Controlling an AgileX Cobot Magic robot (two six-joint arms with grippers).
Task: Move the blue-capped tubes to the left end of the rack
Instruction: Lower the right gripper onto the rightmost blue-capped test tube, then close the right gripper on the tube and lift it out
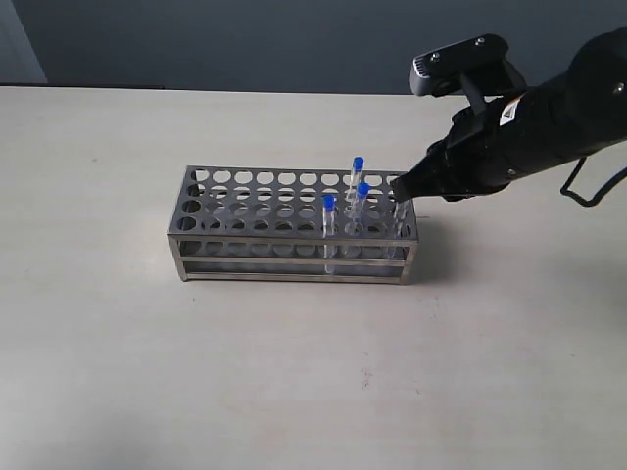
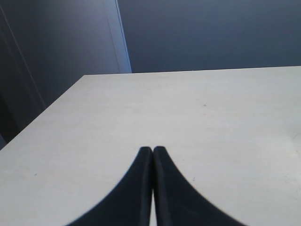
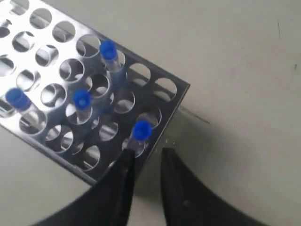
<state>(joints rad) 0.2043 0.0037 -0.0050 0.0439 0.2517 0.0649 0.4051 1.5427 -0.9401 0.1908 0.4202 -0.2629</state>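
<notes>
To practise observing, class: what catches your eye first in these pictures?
The shiny steel rack stands out at centre, with four blue-capped tubes clustered at its right end. The black right gripper reaches in there, jaws parted close to the nearest tube.

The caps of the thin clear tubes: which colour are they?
Bright blue caps, clearest in the right wrist view.
</notes>
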